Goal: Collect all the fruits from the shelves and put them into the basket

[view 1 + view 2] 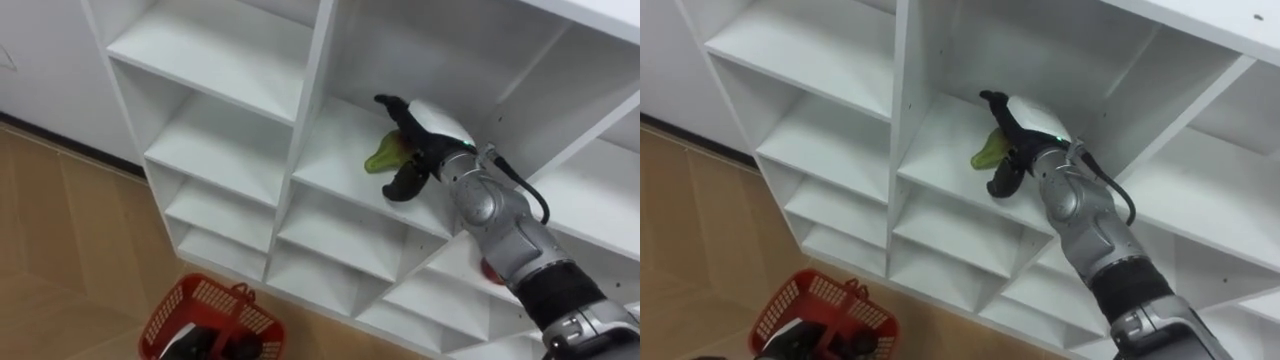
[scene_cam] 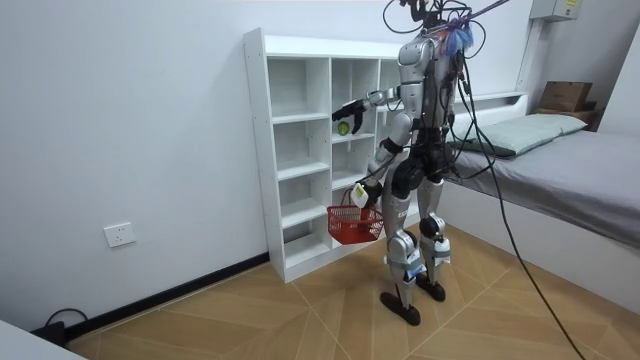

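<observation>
About to grip a green fruit (image 1: 383, 158), the fingers (image 1: 392, 104) of the right hand (image 1: 430, 125) are open round it from above, thumb below. The fruit sits at the front of a middle shelf in the white closet (image 1: 308, 110), just at the board's surface. Whether it is lifted I cannot tell. The pick looks underway; carrying it down and dropping it remain. The left hand (image 2: 360, 189) hangs low, closed on the handle of a red basket (image 1: 172, 305). Dark shapes fill its inside, and no fruit can be made out there. A red object (image 1: 488, 268), perhaps another fruit, peeks out behind the forearm on a lower shelf.
</observation>
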Available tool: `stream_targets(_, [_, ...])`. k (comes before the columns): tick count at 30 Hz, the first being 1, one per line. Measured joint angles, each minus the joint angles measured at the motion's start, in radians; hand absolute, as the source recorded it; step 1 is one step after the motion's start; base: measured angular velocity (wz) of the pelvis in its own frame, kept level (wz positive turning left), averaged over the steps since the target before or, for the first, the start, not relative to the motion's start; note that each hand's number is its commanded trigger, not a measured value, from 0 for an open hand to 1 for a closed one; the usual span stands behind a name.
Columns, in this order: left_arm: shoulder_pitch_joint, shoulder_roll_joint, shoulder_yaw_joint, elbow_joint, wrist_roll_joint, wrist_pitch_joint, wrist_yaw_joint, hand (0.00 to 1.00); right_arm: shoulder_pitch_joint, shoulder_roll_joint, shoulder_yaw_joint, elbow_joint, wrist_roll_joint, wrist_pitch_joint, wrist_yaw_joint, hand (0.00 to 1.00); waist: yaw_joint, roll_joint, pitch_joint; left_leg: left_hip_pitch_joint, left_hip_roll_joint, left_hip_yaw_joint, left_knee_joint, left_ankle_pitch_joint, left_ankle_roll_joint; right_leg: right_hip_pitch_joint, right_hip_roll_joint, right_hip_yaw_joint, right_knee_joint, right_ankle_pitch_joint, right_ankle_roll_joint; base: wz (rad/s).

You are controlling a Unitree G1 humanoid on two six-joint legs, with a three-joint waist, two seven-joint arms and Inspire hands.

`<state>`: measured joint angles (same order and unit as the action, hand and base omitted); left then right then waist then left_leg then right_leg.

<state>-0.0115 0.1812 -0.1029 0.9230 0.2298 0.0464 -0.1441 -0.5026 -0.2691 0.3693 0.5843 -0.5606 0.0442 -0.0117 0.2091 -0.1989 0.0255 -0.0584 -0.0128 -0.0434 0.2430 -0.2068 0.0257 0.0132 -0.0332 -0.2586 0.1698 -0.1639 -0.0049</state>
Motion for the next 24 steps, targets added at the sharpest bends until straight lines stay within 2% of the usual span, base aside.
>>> stream_targets(4, [-0.006, 0.001, 0.001, 0.0, 0.0, 0.0, 0.0, 1.0, 0.0, -0.003, 0.0, 0.026, -0.004, 0.0, -0.023, 0.0, 0.014, 0.0, 0.0001, -0.013, -0.001, -0.001, 0.002, 0.0, 0.0, -0.012, 0.0, -0.006, 0.001, 0.0, 0.0, 0.0])
stream_targets(6, [-0.013, 0.001, 0.0, 0.0, 0.0, 0.0, 0.0, 1.0, -0.022, -0.014, -0.002, 0.034, -0.005, 0.0, -0.041, 0.0, 0.012, -0.001, 0.0002, -0.036, -0.001, -0.002, 0.013, 0.0, 0.0, -0.03, 0.0, -0.006, 0.002, 0.001, -0.001, 0.0])
stream_targets(15, [-0.039, -0.002, -0.003, 0.032, -0.005, -0.001, 0.0, 1.0, -0.089, -0.013, -0.01, 0.146, -0.033, -0.006, -0.125, 0.0, 0.011, -0.002, 0.0036, -0.072, -0.006, -0.026, 0.028, 0.0, -0.001, -0.049, -0.001, -0.021, 0.002, 0.001, -0.002, 0.07])
stream_targets(17, [-0.043, 0.004, -0.022, 0.044, -0.006, -0.001, 0.0, 1.0, -0.1, -0.013, -0.01, 0.171, -0.031, -0.023, -0.142, 0.0, 0.011, 0.0, 0.012, -0.073, -0.006, -0.029, 0.031, 0.0, 0.0, -0.048, -0.001, -0.03, 0.002, 0.001, -0.002, 0.02])
stream_targets(20, [-0.054, 0.005, -0.026, 0.061, -0.039, -0.001, 0.0, 1.0, -0.108, -0.013, -0.01, 0.194, 0.003, -0.029, -0.161, 0.0, 0.01, 0.006, 0.021, -0.084, -0.005, -0.031, 0.032, 0.0, -0.001, -0.052, -0.001, -0.042, 0.003, 0.003, -0.005, 0.04])
stream_targets(24, [-0.068, 0.008, -0.039, 0.071, -0.042, -0.001, 0.002, 1.0, -0.124, -0.013, -0.012, 0.217, 0.005, -0.03, -0.162, 0.0, 0.013, 0.007, 0.0217, -0.099, -0.004, -0.041, 0.032, 0.003, -0.006, -0.063, 0.001, -0.046, 0.006, 0.005, -0.008, 0.04])
